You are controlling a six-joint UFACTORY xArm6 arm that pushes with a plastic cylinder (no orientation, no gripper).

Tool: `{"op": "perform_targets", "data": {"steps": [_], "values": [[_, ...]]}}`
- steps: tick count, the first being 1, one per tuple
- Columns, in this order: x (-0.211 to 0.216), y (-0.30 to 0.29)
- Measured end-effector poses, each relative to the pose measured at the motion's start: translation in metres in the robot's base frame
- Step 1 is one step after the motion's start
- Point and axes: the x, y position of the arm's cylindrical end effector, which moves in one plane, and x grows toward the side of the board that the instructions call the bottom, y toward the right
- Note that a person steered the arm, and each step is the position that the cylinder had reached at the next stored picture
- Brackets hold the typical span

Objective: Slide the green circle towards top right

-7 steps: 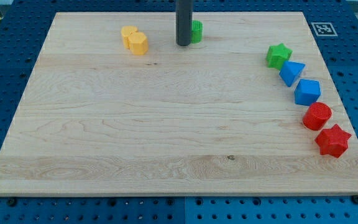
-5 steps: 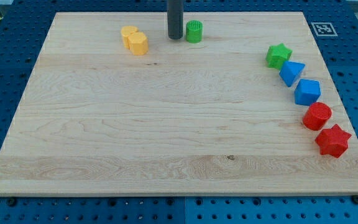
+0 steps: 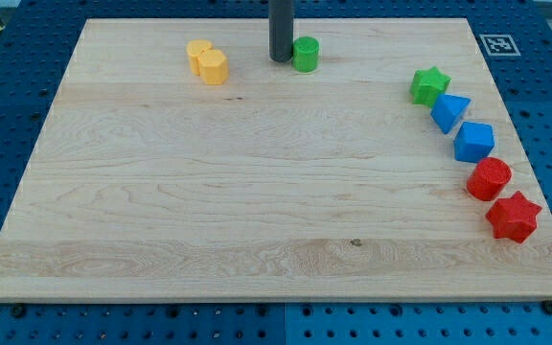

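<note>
The green circle point(image 3: 306, 54) is a small green cylinder near the top edge of the wooden board point(image 3: 257, 192), a little right of the middle. My tip point(image 3: 281, 59) stands right against its left side, touching or nearly touching it. The dark rod rises straight up out of the view's top.
Two yellow blocks point(image 3: 207, 61) sit together left of my tip. Down the right side runs a curved row: a green star point(image 3: 429, 84), a blue triangle point(image 3: 448, 112), a blue block point(image 3: 473, 142), a red circle point(image 3: 489, 178) and a red star point(image 3: 513, 216).
My tip swung from in front of the green circle to its left side, then moved right against it. The green circle has shifted slightly to the right.
</note>
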Motion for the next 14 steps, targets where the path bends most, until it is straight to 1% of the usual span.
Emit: {"op": "perform_targets", "data": {"steps": [1, 2, 5, 7, 10, 12, 14], "values": [[0.000, 0.002], [-0.001, 0.027], [0.000, 0.127], [0.021, 0.127], [0.029, 0.127], [0.056, 0.127], [0.056, 0.139]]}}
